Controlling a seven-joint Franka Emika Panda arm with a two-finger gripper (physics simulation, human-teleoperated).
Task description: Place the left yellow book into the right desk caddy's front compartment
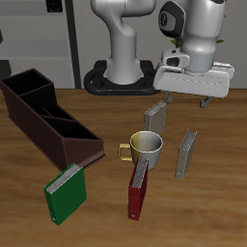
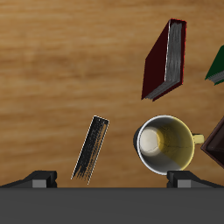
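On the wooden table (image 1: 217, 198) the left yellow book (image 1: 185, 154) stood untouched, nothing done yet; the gripper (image 1: 187, 99) hung released and empty, the right desk caddy (image 1: 48, 121) well apart.

Yellow mug (image 1: 147, 147) mid-table; red book (image 1: 138, 189) near it; green book (image 1: 66, 192) apart

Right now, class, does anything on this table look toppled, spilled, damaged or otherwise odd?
Nothing stands out. The mug is upright; the green book, red book, left yellow book and second grey book all stand on edge, turned at different angles. The red book stands very close to the mug; they do not touch.
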